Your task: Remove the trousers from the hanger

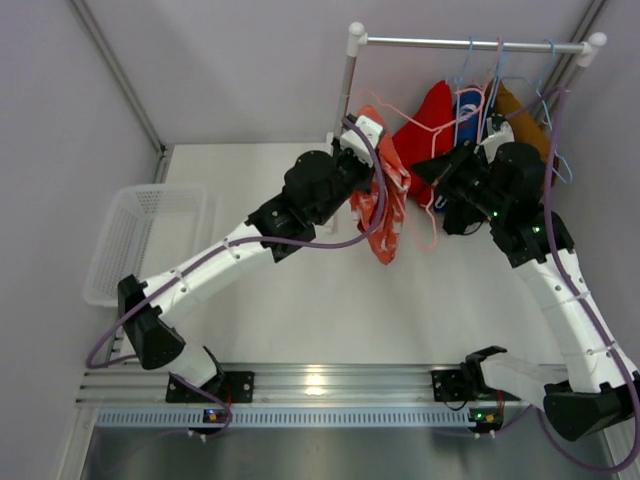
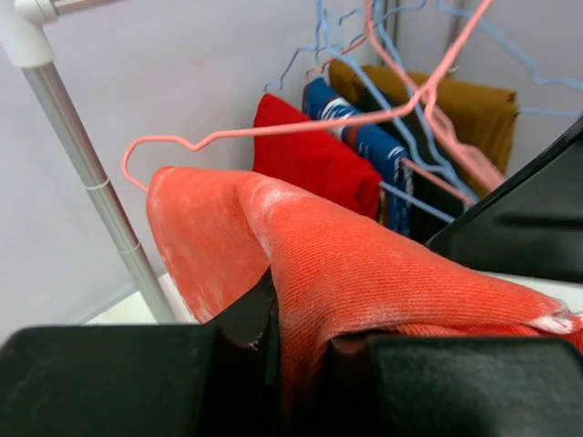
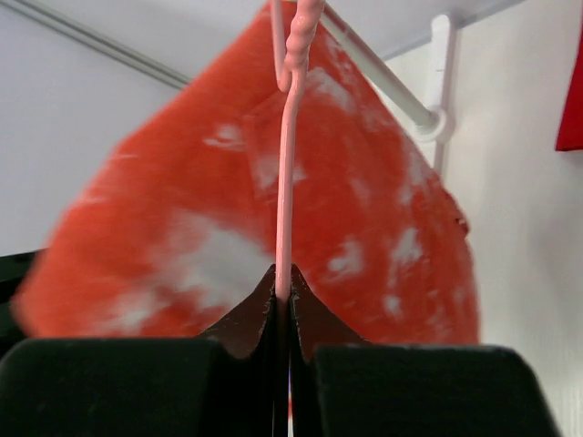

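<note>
Orange-red speckled trousers (image 1: 385,205) hang in mid-air between the arms, draped over a pink wire hanger (image 1: 425,205). My left gripper (image 1: 372,165) is shut on a fold of these trousers (image 2: 364,273). My right gripper (image 1: 432,172) is shut on the pink hanger's wire (image 3: 285,209), with the trousers (image 3: 200,228) just behind it. Plain red (image 1: 428,120), blue-and-white (image 1: 467,105) and brown (image 1: 520,115) trousers hang on hangers on the rail; in the left wrist view the red (image 2: 310,155), blue-and-white (image 2: 364,137), black (image 2: 428,155) and brown (image 2: 465,105) ones show.
A metal clothes rail (image 1: 470,43) on white posts stands at the back right. A white mesh basket (image 1: 140,240) sits at the table's left edge. Walls close the table on three sides.
</note>
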`<state>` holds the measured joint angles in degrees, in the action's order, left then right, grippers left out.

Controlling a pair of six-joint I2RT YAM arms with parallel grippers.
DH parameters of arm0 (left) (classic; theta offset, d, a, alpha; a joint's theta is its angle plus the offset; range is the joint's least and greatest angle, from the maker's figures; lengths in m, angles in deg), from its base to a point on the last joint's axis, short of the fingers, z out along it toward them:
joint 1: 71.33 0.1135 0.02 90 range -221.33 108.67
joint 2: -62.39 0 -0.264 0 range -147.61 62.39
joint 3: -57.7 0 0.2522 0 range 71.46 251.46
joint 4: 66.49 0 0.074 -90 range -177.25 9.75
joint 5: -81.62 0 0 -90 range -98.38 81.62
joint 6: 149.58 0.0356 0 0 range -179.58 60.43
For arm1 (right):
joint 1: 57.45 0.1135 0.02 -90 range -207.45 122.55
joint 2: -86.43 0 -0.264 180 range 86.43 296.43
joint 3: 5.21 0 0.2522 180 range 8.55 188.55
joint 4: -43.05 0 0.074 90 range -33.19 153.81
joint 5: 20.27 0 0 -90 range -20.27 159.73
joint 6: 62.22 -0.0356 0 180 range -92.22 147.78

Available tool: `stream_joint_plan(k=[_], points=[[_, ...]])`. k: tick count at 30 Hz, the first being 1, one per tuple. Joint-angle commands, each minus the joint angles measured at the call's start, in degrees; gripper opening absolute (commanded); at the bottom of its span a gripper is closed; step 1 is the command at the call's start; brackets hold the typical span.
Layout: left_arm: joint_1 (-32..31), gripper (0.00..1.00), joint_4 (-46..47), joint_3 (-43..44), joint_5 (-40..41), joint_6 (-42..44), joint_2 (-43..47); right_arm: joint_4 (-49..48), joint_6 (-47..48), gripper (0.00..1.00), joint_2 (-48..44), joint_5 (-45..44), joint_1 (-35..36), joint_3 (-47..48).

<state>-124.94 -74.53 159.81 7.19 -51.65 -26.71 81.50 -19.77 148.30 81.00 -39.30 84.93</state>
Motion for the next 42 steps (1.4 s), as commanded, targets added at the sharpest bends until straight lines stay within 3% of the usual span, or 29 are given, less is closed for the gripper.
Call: stream_joint_plan(k=[1, 12, 20, 28, 32, 35, 42], points=[[-0.2, 0.0, 3.0, 9.1, -4.6, -6.4, 6.4, -4.6, 3.3, 0.0, -1.0, -3.2, 1.3, -1.6], [-0.2, 0.0, -1.1, 21.3, -6.5, -11.0, 6.7, -4.0, 7.8, 0.0, -0.3, -7.9, 2.1, -7.0], [-0.2, 0.0, 0.9, 33.8, 0.2, -3.1, 5.4, -6.4, 12.1, 0.0, -0.8, -8.3, 2.8, -10.5], [-0.2, 0.0, 0.6, 35.8, 6.6, 1.2, 7.7, -7.9, 14.4, 0.0, 0.4, -7.9, 3.2, -11.5], [0.4, 0.0, 6.3, 28.3, 15.7, 9.8, 12.2, -8.8, 15.2, 0.0, 0.2, -6.0, 3.3, -10.4], [13.7, 0.0, 4.8, 23.7, 17.6, 7.0, 17.6, -9.6, 15.9, 0.0, 0.1, -4.6, 3.4, -10.3], [29.9, 0.0, 6.6, 8.0, 20.7, 10.4, 30.0, -11.2, 18.3, 0.0, 0.5, -2.0, 3.4, -10.5]])
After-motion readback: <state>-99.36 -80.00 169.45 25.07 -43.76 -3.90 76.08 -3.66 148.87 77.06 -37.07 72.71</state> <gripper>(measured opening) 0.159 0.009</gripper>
